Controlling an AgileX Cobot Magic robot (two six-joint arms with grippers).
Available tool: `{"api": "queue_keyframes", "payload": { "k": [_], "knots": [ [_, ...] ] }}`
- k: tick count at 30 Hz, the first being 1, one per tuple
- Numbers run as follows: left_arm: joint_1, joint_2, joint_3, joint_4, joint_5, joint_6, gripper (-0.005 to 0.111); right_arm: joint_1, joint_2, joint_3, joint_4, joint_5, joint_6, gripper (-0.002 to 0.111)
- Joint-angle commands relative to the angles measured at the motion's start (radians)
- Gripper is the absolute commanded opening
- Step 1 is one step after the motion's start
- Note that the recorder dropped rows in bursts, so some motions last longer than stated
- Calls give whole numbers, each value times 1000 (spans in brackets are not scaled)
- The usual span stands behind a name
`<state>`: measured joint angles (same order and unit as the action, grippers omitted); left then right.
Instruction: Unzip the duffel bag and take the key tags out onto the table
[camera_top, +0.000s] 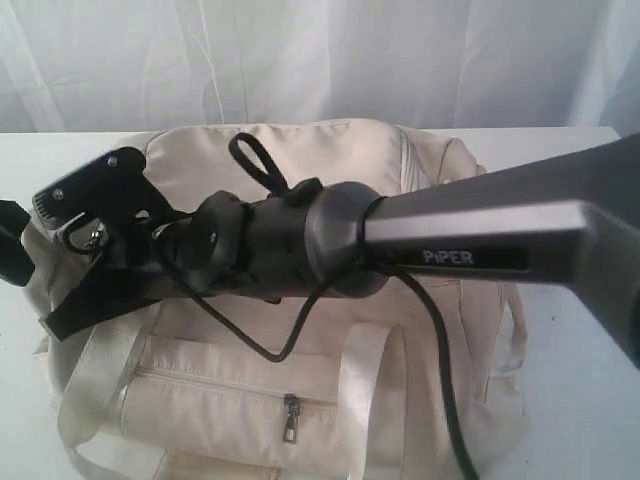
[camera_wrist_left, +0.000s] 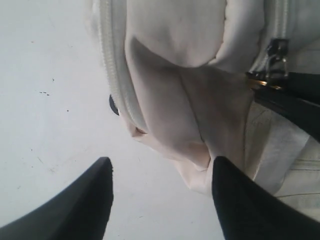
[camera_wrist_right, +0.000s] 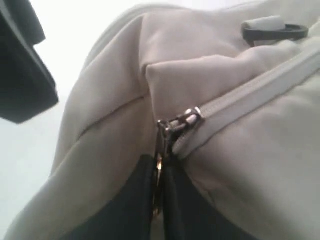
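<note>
Bag (camera_top: 330, 160): one, cream-beige fabric, soft and rumpled, lying mid-tabletop (camera_top: 580, 400) with its front pocket toward the near edge. The top zip's teeth are shut along the stretch that shows, so the contents are hidden.

Zip pulls: two, both silver metal.
- Top pull (camera_wrist_right: 160, 140), at the bag's left end, hanging from its slider.
- Pocket pull (camera_top: 291, 418), at the near front, lying flat on a closed pocket zip.

Straps: two pale webbing lengths on the near face, left strap (camera_top: 90, 380) and right strap (camera_top: 365, 400), flat-woven with a slight sheen.

Claws: two, black.
- Right claw (camera_wrist_right: 159, 172): reaches across to the bag's left end, with its fingers pressed together on the top pull.
- Left claw (camera_wrist_left: 162, 185): spread wide and holding nothing, beside the bag's left end. One finger is over bare tabletop and the other over the bag's corner. Whether it touches, I cannot tell.

Arm (camera_top: 500, 240): one in full view, a grey smooth casing marked PIPER, crossing above the bag from the right.

Cable (camera_top: 430, 330): one, a thin black cord looping down over the bag's front.

Tabletop: plain white, flat and matt.

Curtain (camera_top: 300, 60): white, pleated, on the far side.
</note>
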<state>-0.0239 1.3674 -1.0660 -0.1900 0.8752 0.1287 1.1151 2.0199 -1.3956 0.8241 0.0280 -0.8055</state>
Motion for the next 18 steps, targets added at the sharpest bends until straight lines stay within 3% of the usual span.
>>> {"api": "queue_keyframes", "payload": {
  "k": [1, 18],
  "knots": [
    [1, -9, 7, -10, 14, -6, 62, -31, -44, 0, -13, 49, -1, 0],
    [1, -9, 7, -17, 14, -6, 62, -189, -162, 0, -14, 288, 100, 0]
  ]
}}
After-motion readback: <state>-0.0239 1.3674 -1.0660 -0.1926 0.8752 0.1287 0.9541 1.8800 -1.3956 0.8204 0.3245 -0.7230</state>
